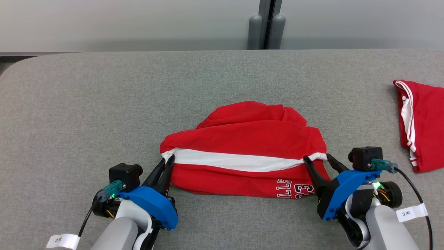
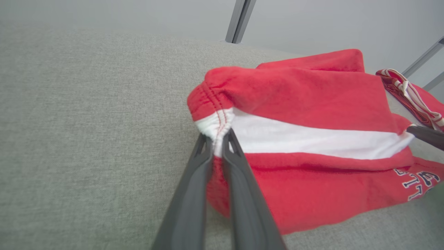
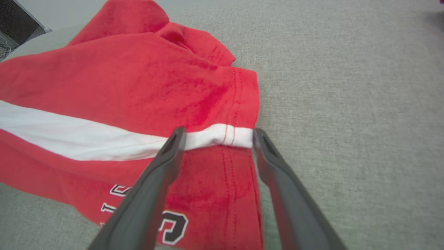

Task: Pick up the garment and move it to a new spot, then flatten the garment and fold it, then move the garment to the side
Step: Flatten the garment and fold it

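Left gripper [image 1: 167,159] clamps garment [image 1: 242,139] hem; right gripper [image 1: 317,158] spread; lettering [image 1: 295,189] partly hidden.

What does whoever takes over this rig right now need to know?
Left gripper: shut on the left end of the garment's white band.
Right gripper: open, fingers astride the band's right end, not yet pinching.
Garment: bunched up, unfolded, mid-table. A second red garment lies at the table's right edge.
Done: left grip only.
Left: close the right gripper, lift, move, flatten, fold, set aside.
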You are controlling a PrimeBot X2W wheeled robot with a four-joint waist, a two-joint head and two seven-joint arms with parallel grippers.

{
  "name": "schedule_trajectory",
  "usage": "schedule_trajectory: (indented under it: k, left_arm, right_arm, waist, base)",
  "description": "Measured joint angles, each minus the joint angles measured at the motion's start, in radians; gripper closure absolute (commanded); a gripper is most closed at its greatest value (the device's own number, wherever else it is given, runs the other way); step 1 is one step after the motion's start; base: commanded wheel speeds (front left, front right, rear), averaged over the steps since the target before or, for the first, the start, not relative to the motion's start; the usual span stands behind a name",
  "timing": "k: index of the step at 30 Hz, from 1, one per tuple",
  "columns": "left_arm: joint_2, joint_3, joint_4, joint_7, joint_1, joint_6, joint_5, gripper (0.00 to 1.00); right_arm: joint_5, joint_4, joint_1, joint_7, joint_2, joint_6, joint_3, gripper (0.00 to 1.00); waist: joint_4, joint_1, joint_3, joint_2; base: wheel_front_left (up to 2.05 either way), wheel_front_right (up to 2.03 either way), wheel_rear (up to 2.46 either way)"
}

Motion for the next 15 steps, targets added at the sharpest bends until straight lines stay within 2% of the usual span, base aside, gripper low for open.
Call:
schedule_trajectory:
  k: [15]
  left_arm:
    - [0.012, -0.009, -0.001, -0.001, -0.007, 0.000, -0.018, 1.00]
  right_arm:
    - [-0.034, 0.058, -0.074, 0.008, 0.000, 0.000, 0.053, 0.00]
  waist:
    - [-0.006, 0.0000, 0.007, 0.0000]
  base:
    - [0.00, 0.00, 0.00]
